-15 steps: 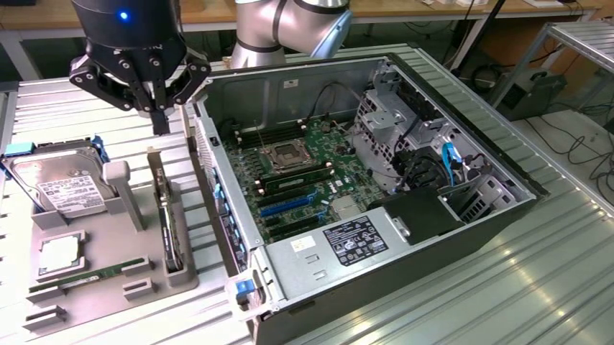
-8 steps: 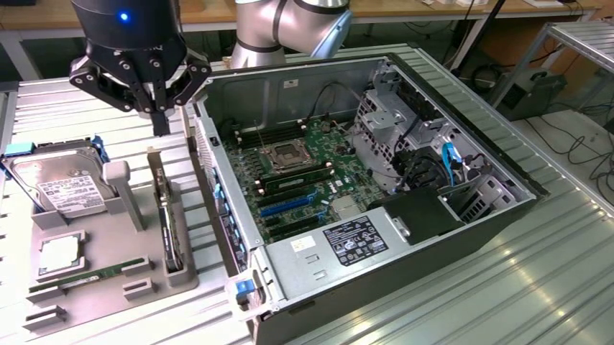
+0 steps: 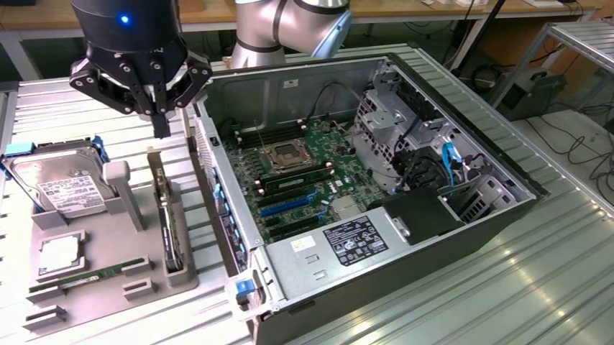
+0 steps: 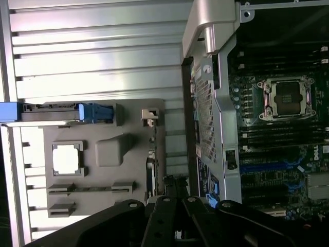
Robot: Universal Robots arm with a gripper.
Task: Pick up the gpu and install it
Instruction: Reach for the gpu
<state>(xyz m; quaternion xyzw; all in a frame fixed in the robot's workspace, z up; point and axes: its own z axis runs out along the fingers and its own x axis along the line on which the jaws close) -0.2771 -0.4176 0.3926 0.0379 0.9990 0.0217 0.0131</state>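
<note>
Now, fingers: pressed together into one narrow tip, holding nothing.
Risk, closed tip: shut like this they cannot straddle the card. I judge that a descent would jab its top edge or end bracket and tip it in its slot.
Risk, thin target: the card stands edge-up, so a grasp set off-centre could catch the fan or slip off the board.
Risk, tight neighbour: the case wall is just beside the holder, so a lifted card swung across could clip the rim.
gpu: on edge in the slot along the holder's side nearest the case. It lies below the fingers and apart from them. They hang over the holder's end farthest from the exterior camera, roughly in line with that slot.
Holder: grey block resting on the ribbed metal tabletop.
Hard drive: on the holder's side away from the case, well apart from the fingers.
Computer case: open and lying just beside the holder, with the motherboard exposed inside.
</note>
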